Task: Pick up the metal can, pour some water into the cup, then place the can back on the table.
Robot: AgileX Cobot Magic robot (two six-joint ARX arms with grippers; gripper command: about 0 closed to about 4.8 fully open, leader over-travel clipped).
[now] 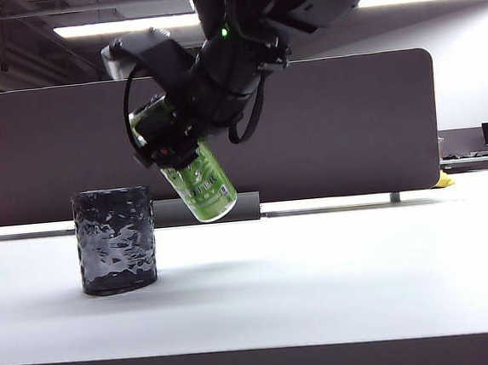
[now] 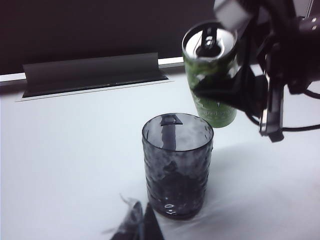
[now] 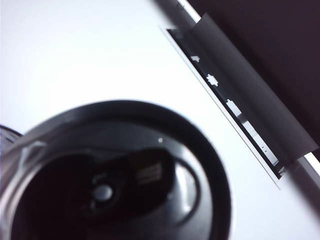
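The right gripper (image 1: 175, 150) has its fingers clamped around the green metal can (image 1: 200, 183), held tilted in the air above and just beside the dark textured cup (image 1: 116, 240). The cup stands upright on the white table (image 1: 337, 268). The left gripper (image 2: 136, 225) hangs low before the cup; its fingers are shut.

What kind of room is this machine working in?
Most likely an open-plan office or lab. A dark grey partition panel stands behind the white table, strip lights hang from an exposed ceiling, and a cable flap is set into the tabletop, as on office desks.
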